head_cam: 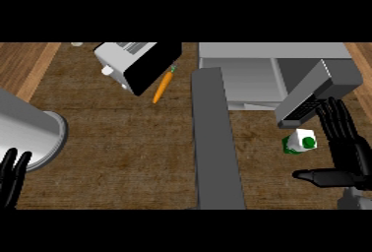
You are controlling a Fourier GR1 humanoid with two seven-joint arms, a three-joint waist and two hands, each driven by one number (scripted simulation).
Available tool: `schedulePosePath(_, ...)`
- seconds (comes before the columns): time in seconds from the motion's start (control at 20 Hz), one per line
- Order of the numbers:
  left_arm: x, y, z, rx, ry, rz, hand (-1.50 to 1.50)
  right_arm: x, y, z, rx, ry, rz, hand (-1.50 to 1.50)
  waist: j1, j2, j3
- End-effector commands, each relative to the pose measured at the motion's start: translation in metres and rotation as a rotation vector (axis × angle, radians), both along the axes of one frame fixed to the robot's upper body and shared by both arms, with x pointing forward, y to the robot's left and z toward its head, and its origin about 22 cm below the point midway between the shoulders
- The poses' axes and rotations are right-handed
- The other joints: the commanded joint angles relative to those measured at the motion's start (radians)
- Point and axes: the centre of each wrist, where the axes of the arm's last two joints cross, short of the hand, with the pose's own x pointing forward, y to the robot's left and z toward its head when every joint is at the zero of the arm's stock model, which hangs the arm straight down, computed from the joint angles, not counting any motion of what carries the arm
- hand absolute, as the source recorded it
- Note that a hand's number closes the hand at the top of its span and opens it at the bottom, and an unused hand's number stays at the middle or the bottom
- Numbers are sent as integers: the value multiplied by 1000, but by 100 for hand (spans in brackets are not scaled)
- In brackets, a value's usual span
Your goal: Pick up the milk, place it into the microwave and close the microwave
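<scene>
Left hand (13,174) sits at the lower left edge, fingers up, straight and close together, holding nothing, resting just beside a big grey cylinder (29,130) lying at the left edge of the brown counter (123,147). Further right near the top, a white toaster-like appliance (123,59) with a black side panel, and an orange carrot (163,86) just beside it, tilted. Middle of the view: the microwave door (216,142) stands swung open, seen edge-on as a long grey slab running down the frame. Behind it the microwave (276,69), cavity open and facing the robot. The milk (299,141) is a small white carton with green markings, on the counter right of the door and in front of the microwave's right side, standing upright, seen from above. Right hand (347,157) is just beside it on the right, fingers straight and slightly spread, thumb stuck out low toward the left, not touching the carton. Judgement: carton looks light and stiff enough, but thin walls would dent if squeezed; smooth faces may slip. Best hold is across 2 opposite flat sides at mid-height, thumb on 1 face, fingers on the other. Hand needs to move left and curl.
</scene>
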Motion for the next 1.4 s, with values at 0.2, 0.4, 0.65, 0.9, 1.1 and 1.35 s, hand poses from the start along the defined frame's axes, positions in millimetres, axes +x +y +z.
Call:
schedulePosePath(0.2, -1, -7, -6, -20, -14, -13, -150, 17, -11, -42, -25, 22, -33, -150, 4, 1, 0)
schedulePosePath(0.4, -8, -4, -11, -7, -10, -15, -150, -9, -21, -63, -38, 38, -14, -150, 1, 0, 0)
schedulePosePath(0.65, -18, -9, 1, -15, -18, -23, -150, 1, -33, -57, -60, 20, 7, -150, 1, -1, 0)
schedulePosePath(0.9, -25, -5, -4, -17, -12, -24, -150, -7, -59, -86, -65, 5, 18, -150, 6, 1, 1)
schedulePosePath(1.1, -16, 4, -8, -16, -6, -15, -150, 17, -39, -78, -50, 18, 16, -150, 2, 0, 0)
schedulePosePath(1.35, -15, 4, -5, 2, -8, -10, -150, 21, -38, -96, -124, 32, -103, -150, 9, 3, 1)
